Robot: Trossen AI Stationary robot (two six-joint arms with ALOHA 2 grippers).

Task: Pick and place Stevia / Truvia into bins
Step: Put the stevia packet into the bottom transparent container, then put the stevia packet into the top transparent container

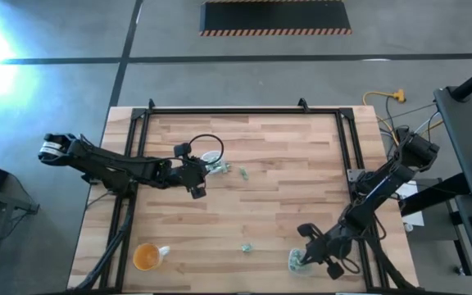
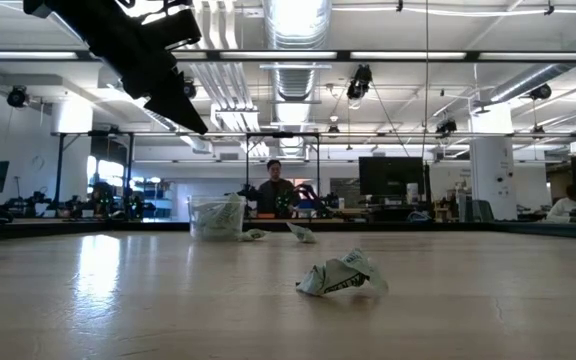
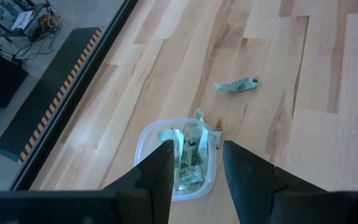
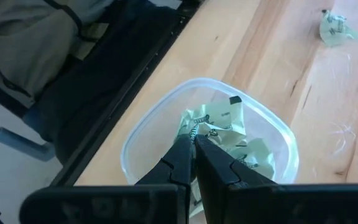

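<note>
Mostly sorted: both bins point(image 3: 178, 163) hold packets, three strays point(image 1: 247, 247) lie nearby; left tool point(image 3: 194, 171) spread, right tool point(image 4: 194, 163) pressed together.

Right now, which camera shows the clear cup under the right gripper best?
The right wrist view: the clear cup fills the picture, with packets inside and the shut right gripper over it. The high view shows it only as a small pale spot at the table's edge. The low and left wrist views do not show it.
</note>
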